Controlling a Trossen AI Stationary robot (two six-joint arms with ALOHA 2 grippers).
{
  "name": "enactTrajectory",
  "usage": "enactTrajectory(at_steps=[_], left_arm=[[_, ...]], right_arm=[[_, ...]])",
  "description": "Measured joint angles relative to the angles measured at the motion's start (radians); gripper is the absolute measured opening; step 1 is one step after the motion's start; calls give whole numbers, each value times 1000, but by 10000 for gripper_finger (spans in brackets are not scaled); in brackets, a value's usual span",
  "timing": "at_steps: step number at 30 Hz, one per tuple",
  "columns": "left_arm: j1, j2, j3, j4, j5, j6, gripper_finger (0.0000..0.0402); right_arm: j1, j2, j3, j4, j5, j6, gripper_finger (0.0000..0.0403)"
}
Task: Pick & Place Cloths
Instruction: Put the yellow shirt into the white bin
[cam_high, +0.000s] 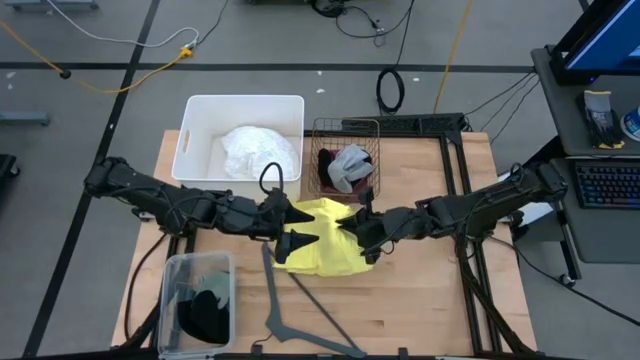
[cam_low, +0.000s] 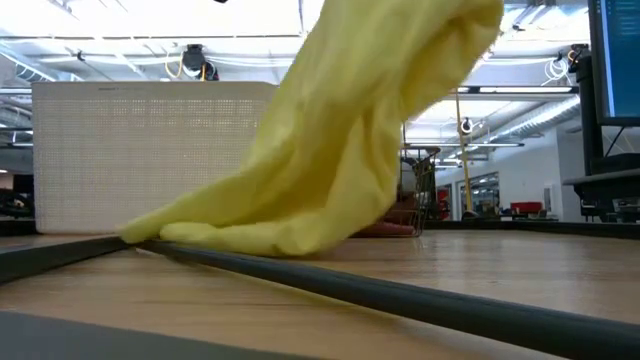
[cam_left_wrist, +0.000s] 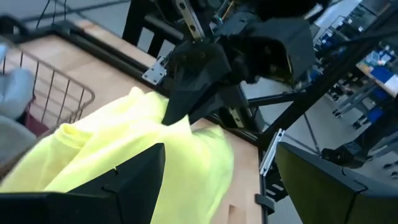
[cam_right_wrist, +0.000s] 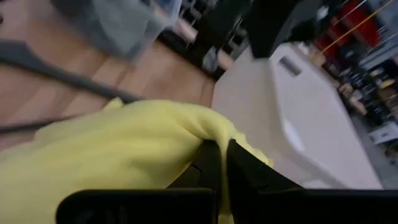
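Right claw (cam_high: 352, 232) pinching shut on the yellow cloth (cam_high: 322, 243), lifting one edge while the rest is trailing on the wooden surface (cam_high: 430, 300) beside the grey hanger (cam_high: 300, 320), left claw (cam_high: 296, 228) hovering with fingers spread, just beside the cloth's other edge.

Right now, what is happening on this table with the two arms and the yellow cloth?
The right claw is shut on the yellow cloth and lifts one side of it off the wooden table. The left claw is open at the cloth's other edge, not gripping. A white cloth lies in the white bin; the grey hanger rests on the table.
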Motion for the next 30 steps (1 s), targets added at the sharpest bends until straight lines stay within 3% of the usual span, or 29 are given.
enactTrajectory(at_steps=[4, 14, 19, 25, 30], left_arm=[[-3, 0, 0, 27, -31, 97, 310], [-32, 0, 0, 92, -269, 384, 310], [-29, 4, 0, 188, -237, 454, 310], [-34, 25, 2, 305, -131, 428, 310], [-58, 39, 1, 341, -170, 413, 310]], right_arm=[[-3, -28, -1, 104, 0, -42, 0], [-9, -102, 0, 319, 1, -158, 0], [-22, -112, 1, 388, 2, -221, 0], [-67, -111, 27, 378, 3, -262, 0], [-102, -110, 27, 372, 0, -262, 0]])
